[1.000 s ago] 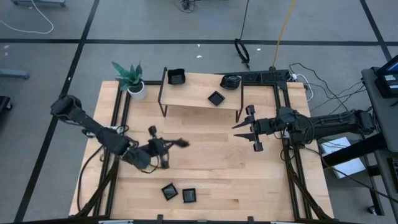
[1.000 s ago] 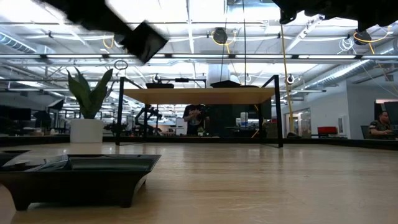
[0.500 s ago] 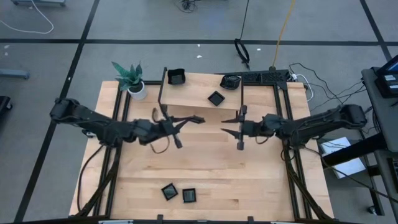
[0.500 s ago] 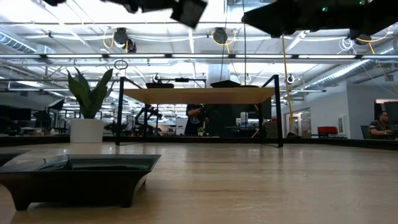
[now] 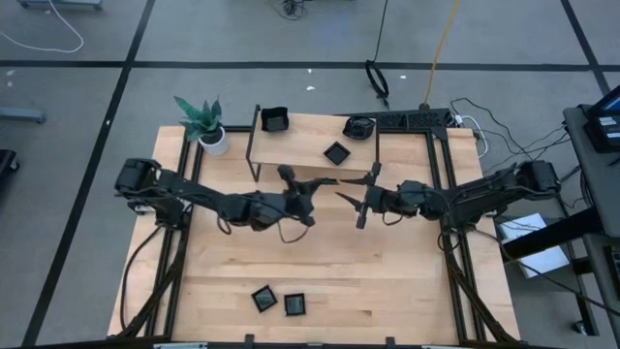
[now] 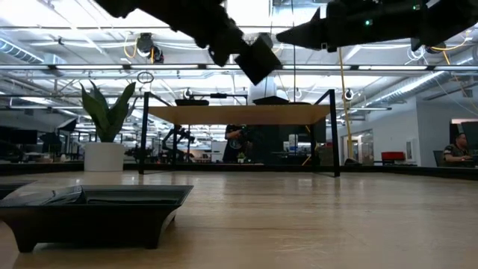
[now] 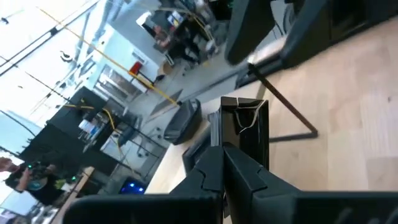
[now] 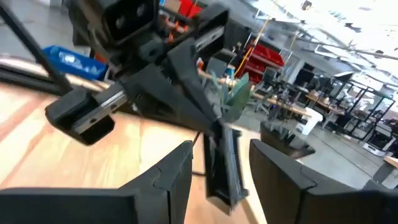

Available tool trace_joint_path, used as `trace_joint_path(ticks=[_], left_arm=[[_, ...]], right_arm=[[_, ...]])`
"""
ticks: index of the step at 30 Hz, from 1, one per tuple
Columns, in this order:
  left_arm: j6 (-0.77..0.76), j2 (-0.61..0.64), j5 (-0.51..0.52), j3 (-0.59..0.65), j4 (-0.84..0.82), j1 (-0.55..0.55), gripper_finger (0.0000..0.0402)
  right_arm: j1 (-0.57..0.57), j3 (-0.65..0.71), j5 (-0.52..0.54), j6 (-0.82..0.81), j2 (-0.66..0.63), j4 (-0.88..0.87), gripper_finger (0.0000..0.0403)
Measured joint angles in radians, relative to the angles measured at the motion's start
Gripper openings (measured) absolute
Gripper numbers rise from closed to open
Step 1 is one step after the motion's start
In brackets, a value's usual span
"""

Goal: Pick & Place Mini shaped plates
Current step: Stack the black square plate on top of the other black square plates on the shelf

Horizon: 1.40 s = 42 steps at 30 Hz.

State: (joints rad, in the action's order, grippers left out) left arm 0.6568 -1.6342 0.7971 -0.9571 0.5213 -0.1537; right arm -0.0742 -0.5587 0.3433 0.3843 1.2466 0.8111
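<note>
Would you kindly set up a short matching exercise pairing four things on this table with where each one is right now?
Things:
1. potted plant
2. plate in the left gripper
3. square plate
4. pair of plates

Places:
A. on top of the raised wooden shelf
B. lying on the table's near edge, between the arms' bases
C. held in the air above mid-table, facing the open right gripper
D. at the table's far left corner

Pairs: 1-D, 2-C, 3-A, 4-B
</note>
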Motion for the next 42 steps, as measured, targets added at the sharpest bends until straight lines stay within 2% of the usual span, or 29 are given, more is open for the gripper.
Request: trace_joint_path(ticks=[6,13,26,31,35,42], left_arm=[[-0.004,-0.076,0.073,-0.105,-0.102,-0.009,0.0001],[-0.043,-0.082,0.117,-0.115,-0.107,-0.009,0.0001],[-0.056,-0.082,0.12,-0.115,-0.106,-0.012,0.0002],[-0.057,-0.082,0.103,-0.115,-0.107,-0.013,0.0003],[-0.06,-0.082,0.098,-0.115,-0.107,-0.013,0.0002],[-0.064,-0.082,0.083,-0.115,-0.107,-0.013,0.0003]], right_arm=[[-0.006,0.0,0.031,-0.004,0.017,-0.047,0.0141],[-0.013,0.0,0.104,0.031,0.017,-0.052,0.0131],[0.035,0.001,0.097,0.104,0.047,-0.033,0.011],[0.059,0.001,0.046,0.091,0.047,-0.045,0.0109],[0.062,0.0,0.045,0.092,0.046,-0.037,0.0108],[0.062,0.0,0.044,0.107,0.046,-0.037,0.0072]])
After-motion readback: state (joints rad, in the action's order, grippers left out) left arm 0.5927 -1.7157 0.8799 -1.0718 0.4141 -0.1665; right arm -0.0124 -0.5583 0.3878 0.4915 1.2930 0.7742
